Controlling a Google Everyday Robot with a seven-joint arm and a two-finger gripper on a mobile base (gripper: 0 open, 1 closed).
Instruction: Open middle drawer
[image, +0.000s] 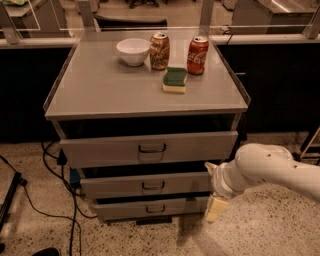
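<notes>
- Table (100, 95): a grey cabinet with three drawers. The drawer interiors are hidden in shadow.
- Arm (280, 172): white, cut off at the right edge. It reaches left and low along the cabinet's right front.
- Middle drawer (115, 186): flat grey front with a small dark bar handle (152, 186) at centre. It sits between the top drawer (100, 150) and the lowest drawer (120, 209), and its right end is covered by the wrist.
- Gripper (214, 200): at the middle drawer's right end, apart from the handle. The jaws are open.
- On the table: bowl (133, 51), two cans (159, 50), sponge (175, 80).

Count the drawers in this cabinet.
3, stacked: the top drawer, widest; the middle drawer beneath it; the bottom drawer, lowest. The tool hangs right of the bottom drawer.
</notes>
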